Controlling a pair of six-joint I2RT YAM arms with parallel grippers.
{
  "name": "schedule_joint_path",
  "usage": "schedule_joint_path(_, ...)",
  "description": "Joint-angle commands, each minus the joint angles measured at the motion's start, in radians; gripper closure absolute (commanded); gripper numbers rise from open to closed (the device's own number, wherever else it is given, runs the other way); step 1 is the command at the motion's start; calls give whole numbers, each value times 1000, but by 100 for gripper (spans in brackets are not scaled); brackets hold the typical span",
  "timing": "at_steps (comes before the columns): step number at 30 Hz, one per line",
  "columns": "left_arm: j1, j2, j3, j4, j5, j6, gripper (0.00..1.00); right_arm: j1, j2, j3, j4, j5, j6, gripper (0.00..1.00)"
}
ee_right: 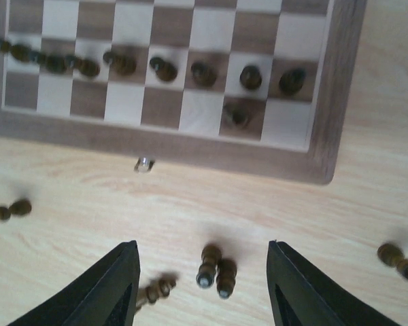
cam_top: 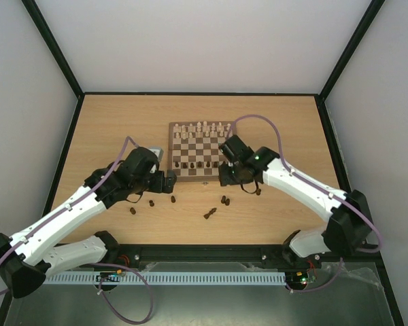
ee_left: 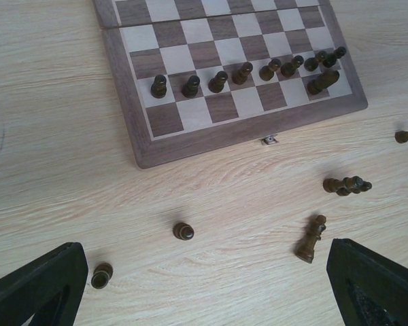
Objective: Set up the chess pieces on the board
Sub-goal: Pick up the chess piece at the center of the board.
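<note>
The board (cam_top: 201, 151) lies mid-table, with cream chess pieces (cam_top: 200, 128) on its far rows and dark ones (cam_top: 190, 165) on its near rows. Several dark pieces lie loose on the table before it (cam_top: 209, 213). My left gripper (cam_top: 168, 180) is open and empty by the board's near left corner. In its wrist view (ee_left: 204, 295) a dark pawn (ee_left: 183, 231) stands ahead of the jaws and a fallen piece (ee_left: 311, 238) lies by the right finger. My right gripper (cam_top: 224, 176) is open; in its wrist view (ee_right: 200, 292) two dark pieces (ee_right: 216, 269) stand between the fingers, untouched.
Other loose dark pieces: two at the left (ee_left: 101, 275), one fallen (ee_left: 347, 185), one beside the right arm (cam_top: 258, 191). A small metal clasp (ee_right: 144, 164) sits on the board's near edge. Black frame posts and white walls ring the table.
</note>
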State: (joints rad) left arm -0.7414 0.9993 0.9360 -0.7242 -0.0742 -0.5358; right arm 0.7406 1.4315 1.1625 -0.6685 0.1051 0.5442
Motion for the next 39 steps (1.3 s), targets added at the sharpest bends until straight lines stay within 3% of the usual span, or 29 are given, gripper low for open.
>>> schedule_joint_path(1,-3,8,19,-36,-23,-17,1,31,-117,-123,23,-92,38,46)
schedule_joint_path(10,-3,7,10,-78,-44,-57,1,70,-259,-285,69,-119,83,43)
schedule_joint_path(20,50,73,46,-271,-122,-131,1,80,-267,-267,72,-134,38,43)
schedule_joint_path(31,118,63,-126,-300,-64,-239,1,79,-295,-349,182,-278,-60,43)
schedule_joint_path(39,139,53,-219,-294,-87,-311,11,80,-342,-366,204,-365,-92,43)
